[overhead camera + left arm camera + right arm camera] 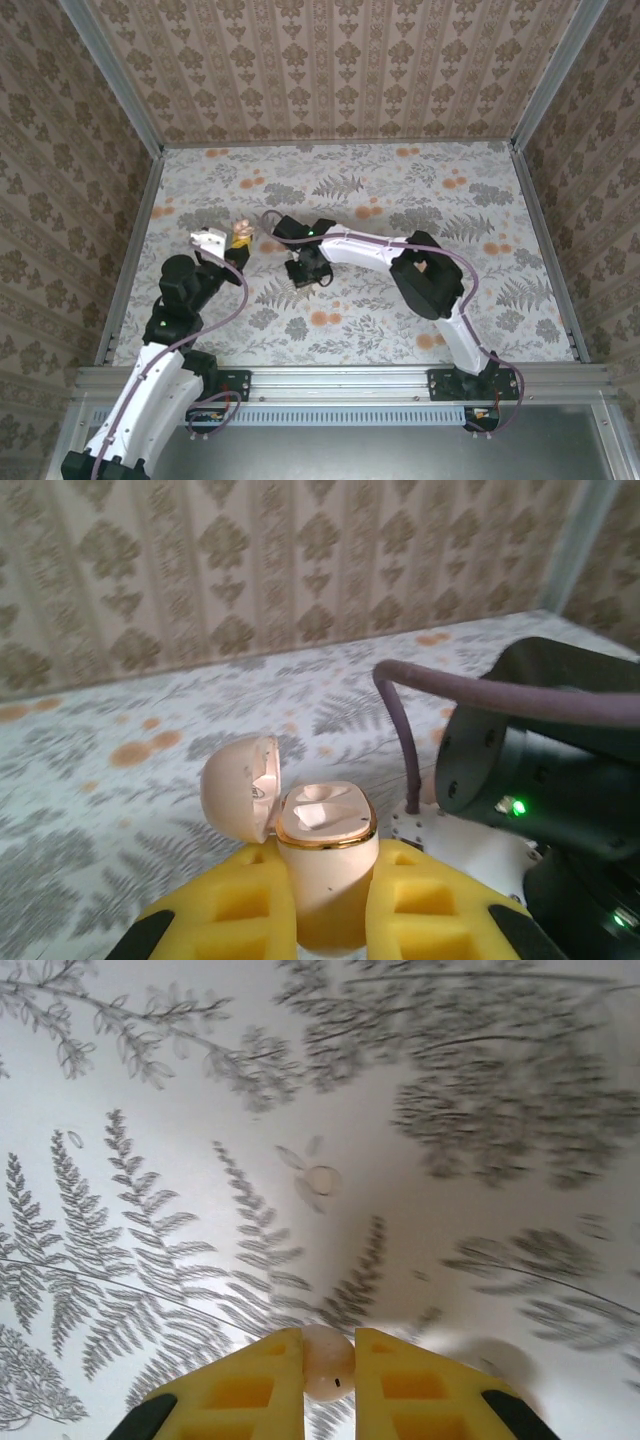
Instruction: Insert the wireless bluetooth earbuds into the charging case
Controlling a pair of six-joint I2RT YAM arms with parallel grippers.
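Viewing from above: one left gripper (237, 243) is clamping one charging case (240, 232); one right gripper (306, 276) is pointing down at the table (400, 200), its tip unreadable. Left wrist: the case is standing upright between yellow pads (240, 905), lid (240, 785) hanging open, base cut off. Right wrist: pads are pinching one white earbud (328, 1365), half hidden.

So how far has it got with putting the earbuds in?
Done: the left gripper holds the charging case with its lid open. In hand: the right gripper pinches an earbud at the table. Left: carrying it over and seating it. Whether another already sits inside, I cannot tell.
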